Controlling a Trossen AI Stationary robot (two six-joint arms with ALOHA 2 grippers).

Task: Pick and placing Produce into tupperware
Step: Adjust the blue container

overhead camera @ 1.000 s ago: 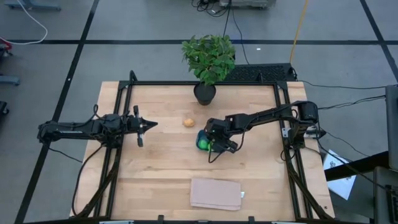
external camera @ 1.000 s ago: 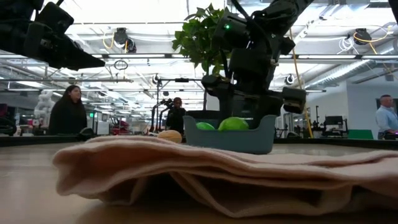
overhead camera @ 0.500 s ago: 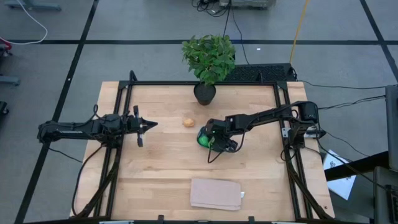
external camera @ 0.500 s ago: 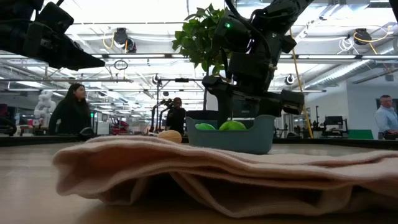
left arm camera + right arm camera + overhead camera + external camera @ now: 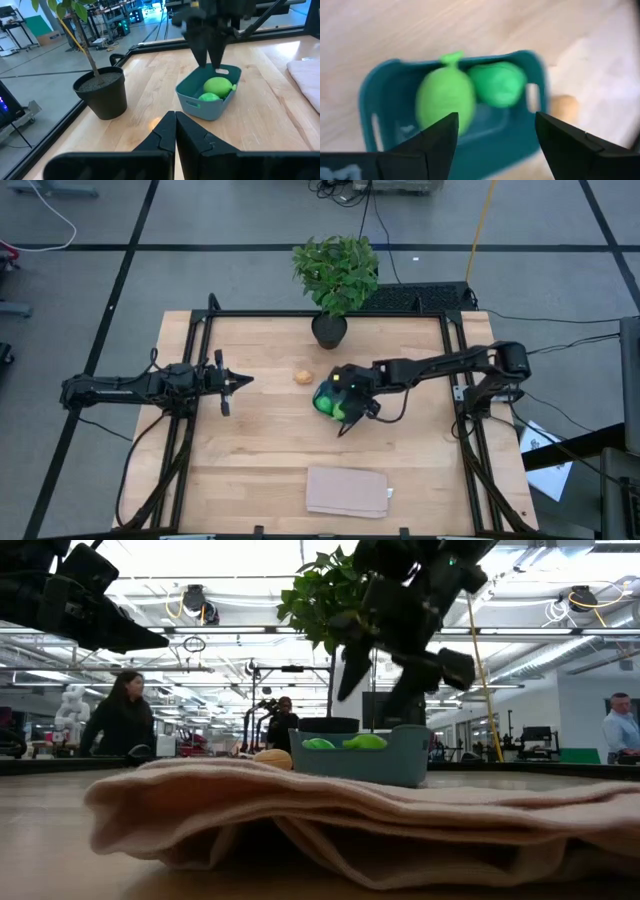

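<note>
The teal tupperware (image 5: 318, 394) stands near the table's middle with two bright green pieces of produce (image 5: 445, 100) (image 5: 497, 82) lying side by side in it. The orange-tan piece (image 5: 302, 376) rests on the wood just to its far left. My right gripper (image 5: 375, 705) hangs open above the tupperware, slanting down, with nothing between its fingers (image 5: 437, 142). My left gripper (image 5: 236, 381) waits shut over the table's left part, pointing toward the tupperware (image 5: 210, 97).
A potted plant (image 5: 335, 275) stands at the table's far edge behind the tupperware, its pot (image 5: 100, 92) close to the orange-tan piece. A folded tan pad (image 5: 346, 491) lies near the front edge. People stand in the room beyond the table.
My right gripper has risen out of the tupperware and now hangs clear above it. The green piece that sat between its fingers stays behind in the tupperware, beside the other green one.
</note>
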